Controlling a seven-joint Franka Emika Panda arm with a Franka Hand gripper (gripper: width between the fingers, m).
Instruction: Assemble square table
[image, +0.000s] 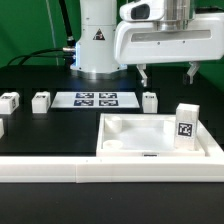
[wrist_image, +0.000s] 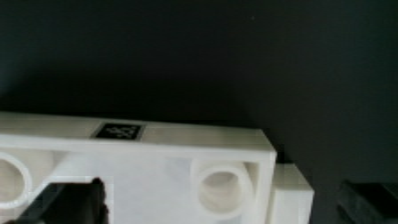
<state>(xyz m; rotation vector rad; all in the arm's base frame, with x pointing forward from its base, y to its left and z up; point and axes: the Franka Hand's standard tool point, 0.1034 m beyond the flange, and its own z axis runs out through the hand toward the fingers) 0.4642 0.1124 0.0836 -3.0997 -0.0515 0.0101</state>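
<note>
Exterior view: the gripper (image: 169, 73) hangs with its 2 fingers spread wide, holding nothing, above the square table (image: 140, 150). The table is a smooth white plastic slab with a raised rim, lying flat on the matte black mat (image: 40, 128). 1 boxy tagged leg (image: 184, 122) stands upright at its corner on the exterior view's right.

Wrist view: the square table's (wrist_image: 169, 150) edge carries a black-white tag (wrist_image: 119, 130) above a round socket (wrist_image: 222, 186).

The square tabletop (image: 135, 142) lies on the exterior view's right, just behind the long rail (image: 50, 171); an upright leg (image: 184, 124) stands on its right side; the marker board (image: 95, 98) lies behind it; a second leg (image: 149, 100) sits just right of that board; a third leg (image: 41, 101) and a fourth leg (image: 9, 100) sit to its left.
</note>
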